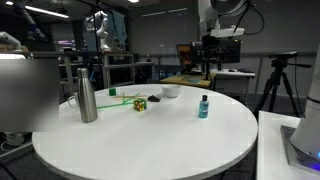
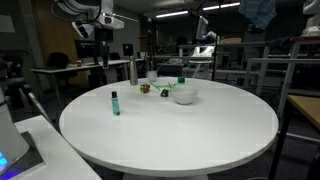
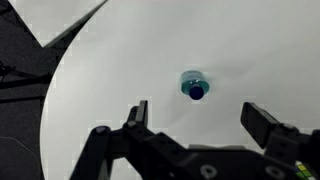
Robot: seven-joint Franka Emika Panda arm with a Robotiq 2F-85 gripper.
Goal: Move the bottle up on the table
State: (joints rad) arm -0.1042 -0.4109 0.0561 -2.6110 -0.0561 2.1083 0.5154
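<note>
The small teal-blue bottle (image 1: 204, 106) with a dark cap stands upright on the round white table (image 1: 150, 140), toward one side; it also shows in both exterior views (image 2: 114, 102). In the wrist view I look down on the bottle (image 3: 193, 87) from above, with its dark cap in the middle. My gripper (image 3: 200, 115) is open and empty. It hangs well above the bottle, with both fingers spread wide on either side. The table (image 3: 150, 60) fills most of the wrist view.
A tall brushed-steel flask (image 1: 87, 92) stands on the far side of the table from the bottle. A coloured cube (image 1: 140, 103) and a white bowl (image 1: 170, 91) sit near the table's back. The table edge (image 3: 45, 95) curves nearby. A camera tripod (image 1: 278, 80) stands beyond the table.
</note>
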